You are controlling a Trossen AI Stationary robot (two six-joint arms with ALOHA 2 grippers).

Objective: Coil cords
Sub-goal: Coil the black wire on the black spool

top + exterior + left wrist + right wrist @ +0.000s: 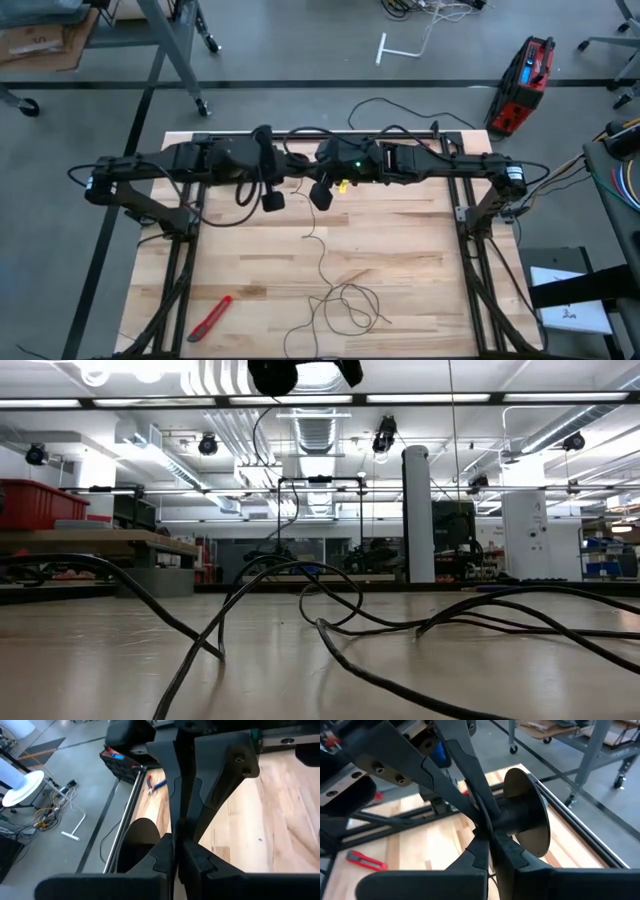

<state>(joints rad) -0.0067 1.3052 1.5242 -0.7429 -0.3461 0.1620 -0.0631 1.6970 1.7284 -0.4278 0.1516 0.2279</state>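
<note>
Small black round reel [273,201] held clamped in right pincer; left pincer closed beside it. Most of the thin black cord [340,300] lies loose at six o'clock on the wooden worktop [420,250]; coiling barely begun.

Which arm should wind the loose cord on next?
Probably the left: its gripper is shut, while the right gripper holds the reel beside it.

Two dark arms reaching in from each side, left gripper [273,200] and right gripper [321,195] close together near the table's far edge, fingers pressed together.
</note>
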